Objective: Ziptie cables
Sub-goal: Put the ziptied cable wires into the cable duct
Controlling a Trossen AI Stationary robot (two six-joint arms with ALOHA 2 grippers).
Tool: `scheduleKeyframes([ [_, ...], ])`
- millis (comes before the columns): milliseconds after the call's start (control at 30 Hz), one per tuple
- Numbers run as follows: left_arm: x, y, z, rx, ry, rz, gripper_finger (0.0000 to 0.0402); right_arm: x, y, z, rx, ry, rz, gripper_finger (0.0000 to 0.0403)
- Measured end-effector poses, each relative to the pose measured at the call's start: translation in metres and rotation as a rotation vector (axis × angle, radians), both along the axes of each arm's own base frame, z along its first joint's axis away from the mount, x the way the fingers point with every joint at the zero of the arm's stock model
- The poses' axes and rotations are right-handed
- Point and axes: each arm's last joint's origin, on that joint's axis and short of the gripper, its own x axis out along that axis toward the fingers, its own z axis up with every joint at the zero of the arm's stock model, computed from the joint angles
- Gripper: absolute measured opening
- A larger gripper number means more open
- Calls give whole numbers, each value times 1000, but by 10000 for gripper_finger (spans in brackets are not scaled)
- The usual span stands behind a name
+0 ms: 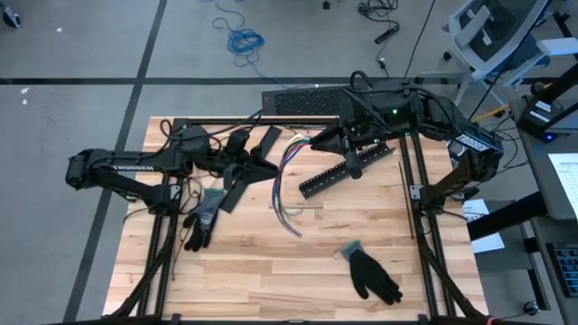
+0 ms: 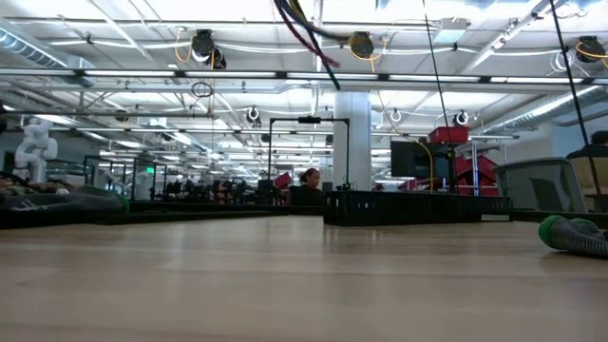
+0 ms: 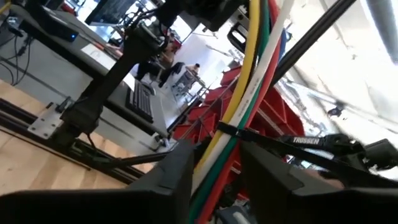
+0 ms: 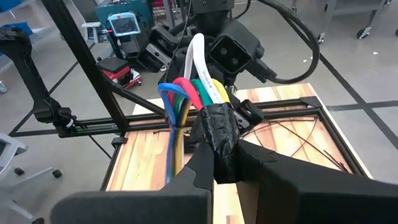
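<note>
Right gripper [image 4: 214, 165] jaws pinching taped cables [image 4: 186, 93], left gripper [image 3: 211, 180] jaws spread around them — gloves [image 1: 370, 275], black slotted strip [image 1: 339, 176] nearby

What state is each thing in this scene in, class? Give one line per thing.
cables: lifted off the table, taped end gripped
right hand: shut on the cables' taped end
left hand: fingers either side of the cables
black slotted strip: lying flat
gloves: lying loose on the table
</note>
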Motion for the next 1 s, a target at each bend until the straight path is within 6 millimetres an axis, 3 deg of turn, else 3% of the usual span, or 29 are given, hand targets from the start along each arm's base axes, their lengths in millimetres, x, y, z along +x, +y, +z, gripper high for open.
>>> scheduleKeyframes([
  [100,6,1,-5,28,12,45,166,0,0,0,-2,4,-12,11],
  [300,14,11,-11,68,24,319,218,-2,-2,-3,-10,34,-73,11],
  [633,12,-3,-11,363,-15,239,222,5,-2,-6,12,45,-87,11],
  [800,7,-12,-22,548,109,245,222,6,-3,-9,19,62,-91,11],
  [900,2,-12,-25,571,172,281,222,6,-3,-9,21,69,-92,11],
  [1000,2,-12,-18,563,110,308,222,6,-3,-9,21,63,-90,11],
])
